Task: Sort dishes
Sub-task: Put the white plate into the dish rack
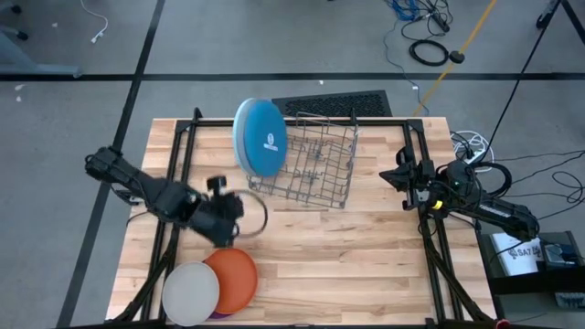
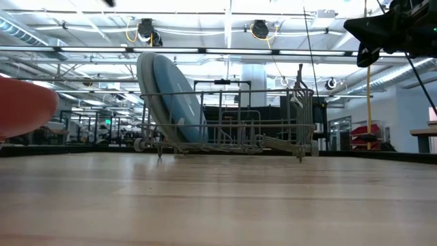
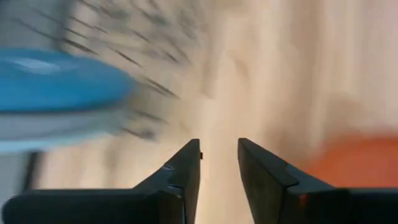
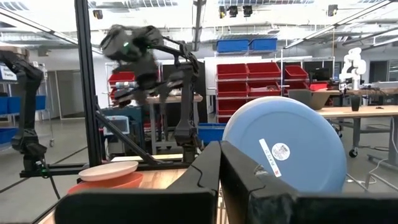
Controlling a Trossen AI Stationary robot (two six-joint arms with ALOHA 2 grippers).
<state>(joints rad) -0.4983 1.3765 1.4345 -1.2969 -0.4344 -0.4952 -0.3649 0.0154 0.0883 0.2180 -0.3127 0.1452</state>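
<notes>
Two stacks of dishes are in play. Nearest the desk's front edge, an off-white plate lies on an orange plate, with a sliver of purple, probably a third plate, showing beneath. Just behind them the left claw hangs over bare desk, fingers slightly parted and holding nothing. Farther back, a blue plate stands on edge at the left end of the wire rack, with a paler plate behind it. The right claw waits at the desk's right side, fingers closed and empty.

Risks:
- A narrow opening may strike a plate rim and push the flat stack instead of gripping.
- Lifting the off-white plate may drag the orange one.
- The left arm may clip the leaning blue plate and topple it.
</notes>
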